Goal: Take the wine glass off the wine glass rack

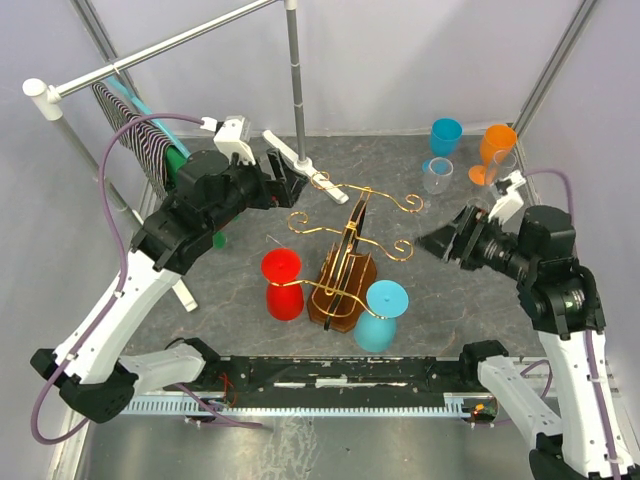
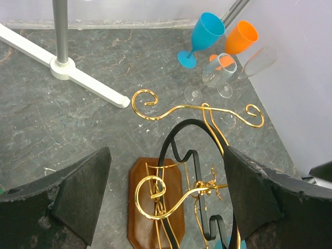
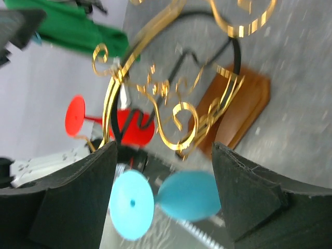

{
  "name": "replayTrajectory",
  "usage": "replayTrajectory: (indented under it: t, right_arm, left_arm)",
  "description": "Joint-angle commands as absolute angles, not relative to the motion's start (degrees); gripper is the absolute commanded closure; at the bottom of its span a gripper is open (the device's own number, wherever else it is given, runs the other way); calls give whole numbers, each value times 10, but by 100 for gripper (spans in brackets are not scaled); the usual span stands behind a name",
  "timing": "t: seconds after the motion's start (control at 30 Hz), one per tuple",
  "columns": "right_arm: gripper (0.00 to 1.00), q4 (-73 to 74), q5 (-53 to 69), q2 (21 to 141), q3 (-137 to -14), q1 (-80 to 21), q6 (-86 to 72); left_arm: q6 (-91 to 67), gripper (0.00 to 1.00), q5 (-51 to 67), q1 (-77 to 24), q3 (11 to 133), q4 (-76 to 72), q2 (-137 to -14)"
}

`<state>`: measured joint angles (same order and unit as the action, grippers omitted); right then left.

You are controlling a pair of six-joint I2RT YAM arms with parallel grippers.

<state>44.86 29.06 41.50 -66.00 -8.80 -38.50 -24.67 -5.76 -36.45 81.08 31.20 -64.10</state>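
The wine glass rack (image 1: 345, 262), gold scroll wire on a brown wooden base, stands mid-table. A red wine glass (image 1: 283, 285) hangs upside down from its front-left arm. A cyan wine glass (image 1: 383, 313) hangs upside down from its front-right arm. My left gripper (image 1: 290, 180) is open and empty, above the rack's back-left scroll; in the left wrist view the rack (image 2: 155, 207) lies between its fingers (image 2: 78, 192). My right gripper (image 1: 445, 243) is open and empty, right of the rack. In the right wrist view the cyan glass (image 3: 189, 194) lies between its fingers (image 3: 249, 197), apart from them, with the red glass (image 3: 129, 127) behind.
A blue glass (image 1: 444, 137), an orange glass (image 1: 495, 150) and two clear glasses (image 1: 437, 175) stand at the back right. A grey pole frame (image 1: 295, 75) with a white foot (image 1: 285, 150) stands behind the rack. Striped and green cloths (image 1: 150, 140) hang at the left.
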Motion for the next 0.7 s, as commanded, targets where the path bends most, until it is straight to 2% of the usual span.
replayTrajectory:
  t: [0.0,0.1,0.23,0.67]
  right_arm:
    - [19,566,389,380,-634,-90,-456]
    - [21,557,429,362,-597,-90,-482]
    - [27,510,476,337,-552,-90,-524]
    - [45,420,531,294,-481,-89,-593]
  left_arm:
    - [-263,5,-52,-363,818,319,-617]
    - [-261,5,-45,-363,819,324,-615]
    - [-261,5,-41,-363,814,322,-614]
    - [-265,4,-25,-363,807,307,-620]
